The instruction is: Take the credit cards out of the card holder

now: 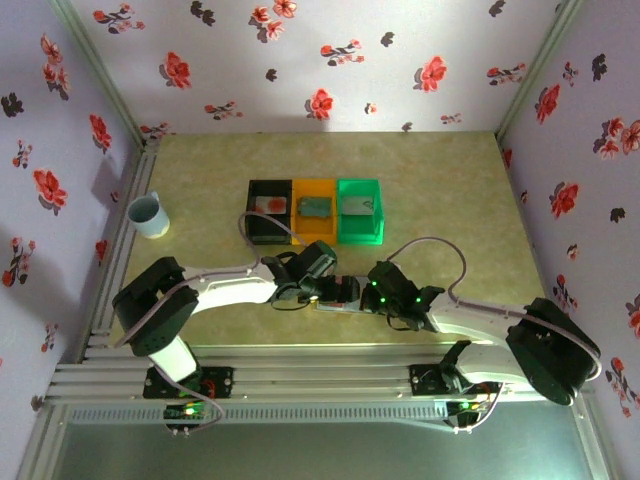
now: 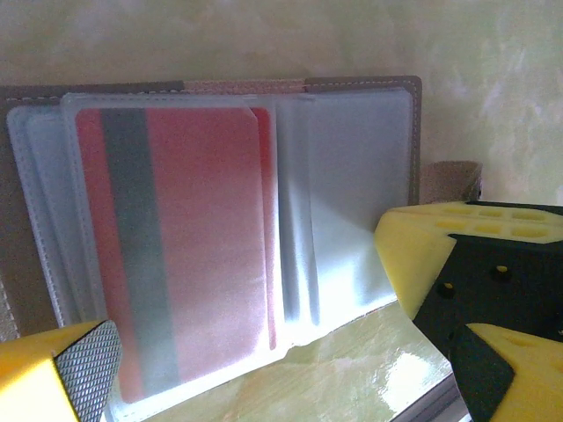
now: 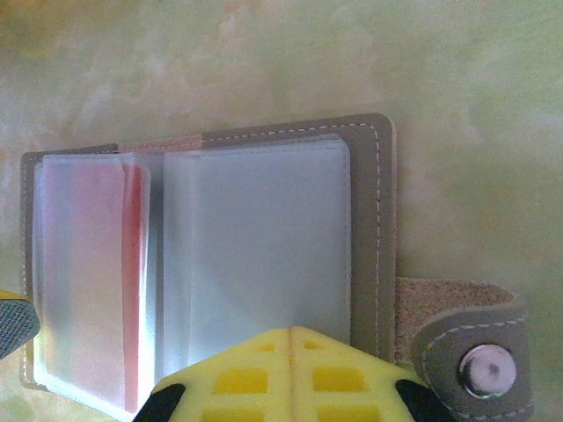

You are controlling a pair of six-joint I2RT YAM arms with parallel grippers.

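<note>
The card holder (image 3: 380, 220) lies open on the table, its clear sleeves facing up. A red card (image 2: 202, 255) with a dark stripe sits inside a left-hand sleeve, and its red edge (image 3: 132, 264) shows in the right wrist view. My right gripper (image 3: 291, 338) is shut, its yellow tips resting on the near edge of the right-hand sleeve. My left gripper (image 2: 281, 387) is open, straddling the holder's near edge, with the red card's sleeve just beyond its fingers. In the top view both grippers (image 1: 322, 290) (image 1: 375, 295) meet over the holder and hide most of it.
Behind the grippers stand a black bin (image 1: 252, 228), an orange bin (image 1: 316, 232) and a green bin (image 1: 360, 232), each with one card lying inside. A pale blue cup (image 1: 148, 215) stands at the left. The holder's snap strap (image 3: 475, 352) sticks out to its right.
</note>
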